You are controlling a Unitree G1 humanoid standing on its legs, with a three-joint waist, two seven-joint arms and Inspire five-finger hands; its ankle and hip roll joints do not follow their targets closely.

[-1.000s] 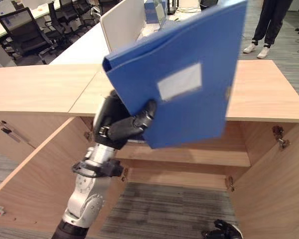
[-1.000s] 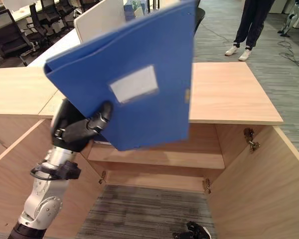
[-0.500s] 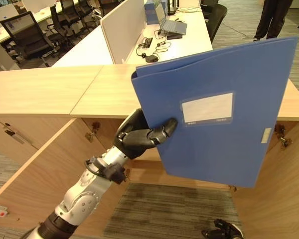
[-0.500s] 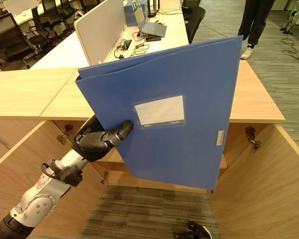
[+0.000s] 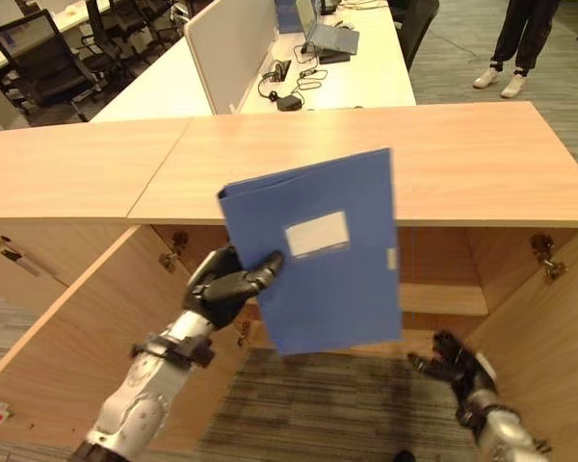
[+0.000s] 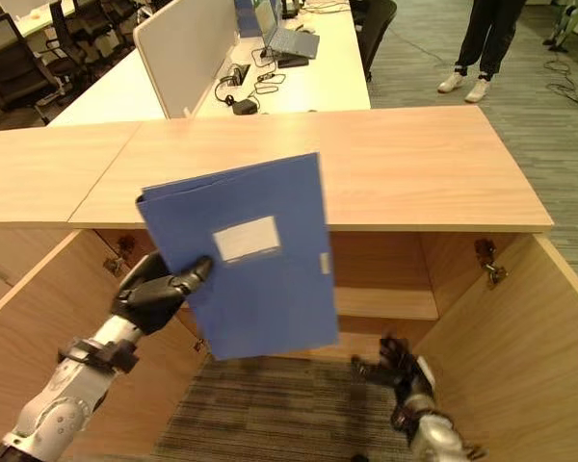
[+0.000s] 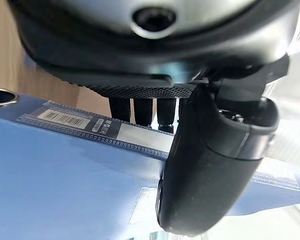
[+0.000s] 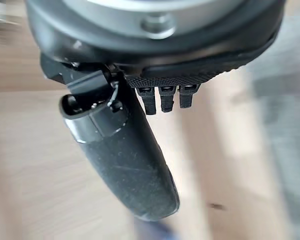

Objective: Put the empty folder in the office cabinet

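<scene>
Before the cabinet [image 5: 433,289], left robot hand [image 5: 222,286] grasping folder [image 5: 318,255] lower; right robot hand [image 5: 458,361] now relaxed.

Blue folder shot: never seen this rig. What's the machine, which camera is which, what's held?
It is a two-legged humanoid robot with two arms ending in dark hands. The two wide pictures come from its head, looking down; the two close-ups come from cameras on each wrist.

The left hand holds a blue folder upright by its spine edge, thumb across the front and fingers behind it, as the left wrist view shows. The right hand is low and holds nothing.

In front stands a wooden cabinet with its doors open and a shelf inside. Behind it are office desks, and a person stands at the back.
</scene>
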